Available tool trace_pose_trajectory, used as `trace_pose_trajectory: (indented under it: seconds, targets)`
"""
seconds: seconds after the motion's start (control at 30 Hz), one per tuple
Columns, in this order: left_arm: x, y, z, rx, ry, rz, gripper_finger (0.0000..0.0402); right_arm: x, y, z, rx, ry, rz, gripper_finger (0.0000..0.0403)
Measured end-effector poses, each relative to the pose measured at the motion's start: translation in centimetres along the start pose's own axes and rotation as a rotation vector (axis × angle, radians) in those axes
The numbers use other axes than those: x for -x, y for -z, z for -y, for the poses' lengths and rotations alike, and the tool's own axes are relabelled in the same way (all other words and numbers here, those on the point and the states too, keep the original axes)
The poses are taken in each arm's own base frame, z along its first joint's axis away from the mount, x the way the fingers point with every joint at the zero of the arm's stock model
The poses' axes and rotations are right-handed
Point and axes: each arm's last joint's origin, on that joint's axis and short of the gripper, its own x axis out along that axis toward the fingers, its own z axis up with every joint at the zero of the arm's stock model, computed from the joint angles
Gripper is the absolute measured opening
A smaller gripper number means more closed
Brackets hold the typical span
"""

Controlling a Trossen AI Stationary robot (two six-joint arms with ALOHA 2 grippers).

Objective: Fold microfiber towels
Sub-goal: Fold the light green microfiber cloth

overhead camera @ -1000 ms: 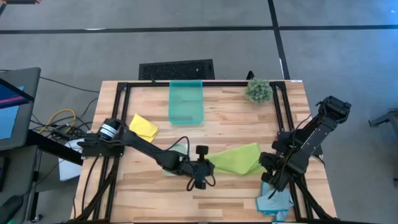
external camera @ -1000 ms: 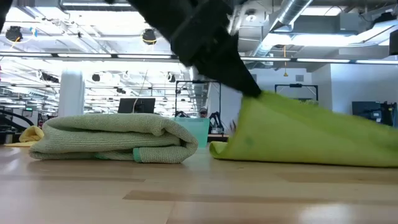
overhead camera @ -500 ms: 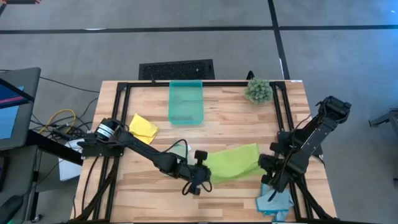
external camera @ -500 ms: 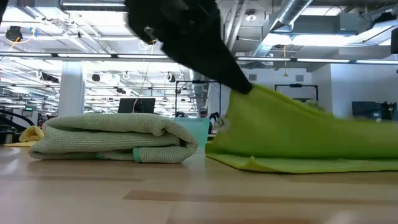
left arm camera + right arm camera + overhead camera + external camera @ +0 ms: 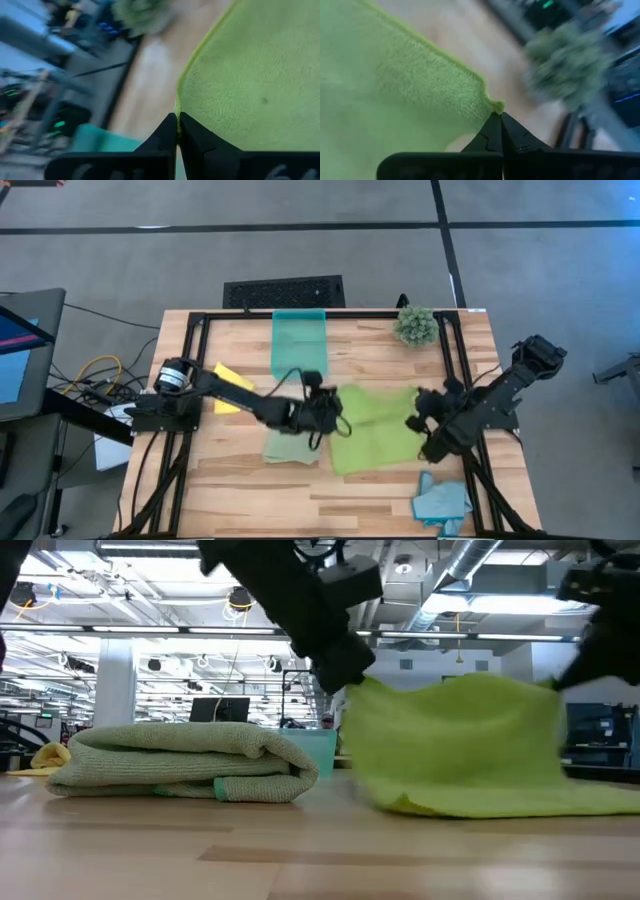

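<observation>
A lime green towel [image 5: 378,430] is held up by its top edge between my two grippers, its lower edge on the table [image 5: 470,808]. My left gripper [image 5: 328,416] is shut at the towel's left top corner and my right gripper [image 5: 420,423] at the right one. A pale green towel [image 5: 291,446] lies folded on the table just left of it. A yellow towel [image 5: 229,377] lies at the far left, partly under my left arm. A light blue towel [image 5: 441,502] lies crumpled at the near right corner. My left gripper pinches the lime towel's corner edge [image 5: 178,107] between its two shut fingers, coming from the table's left and slanting down. The cloth hangs below it in the low view [image 5: 380,730]. My right gripper pinches the opposite top corner [image 5: 493,105] between its shut fingertips, coming from the table's right and slanting down. The top edge [image 5: 460,688] runs nearly straight between the two holds, and the sheet hangs to the table.
A translucent teal bin [image 5: 299,345] stands at the far middle of the table and a small spiky plant [image 5: 415,325] at the far right corner. Bare wood lies along the near edge [image 5: 300,500]. Black frame rails [image 5: 190,360] border the table.
Both grippers have gone toward the table's far edge and tipped. The lime towel, a low slanting wedge before, is now raised and spread into a broad hanging sheet. Its lower edge has stayed on the table.
</observation>
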Motion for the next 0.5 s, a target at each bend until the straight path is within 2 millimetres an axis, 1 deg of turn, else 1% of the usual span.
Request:
trace_pose_trajectory:
  seconds: [0.1,0.17,0.23,0.33,0.4,0.5]
  targets:
    - [-1.6,-0.5,-2.0,0.008,0.012,0.067,0.0,-0.7,-0.6,0.6,-0.021,0.068,0.04,0.0004]
    - [-2.6,-0.5,-2.6,0.009,0.089,0.137,0.0,-1.0,-0.8,0.6,-0.032,0.082,0.028,0.0005]
    - [-3.3,0.1,-2.7,0.009,0.156,0.176,0.0,-1.1,-0.5,0.4,-0.015,0.069,-0.002,0.0006]
    - [-3.5,1.4,-2.1,0.006,0.225,0.183,0.0,-1.0,0.5,-0.3,0.035,0.002,-0.062,0.0005]
    - [-3.0,2.3,-1.2,0.002,0.267,0.174,0.0,-0.6,1.2,-0.8,0.064,-0.06,-0.072,0.0006]
    - [-1.8,3.3,0.5,-0.018,0.314,0.163,0.0,0.5,2.1,-1.3,0.114,-0.147,-0.055,0.0006]
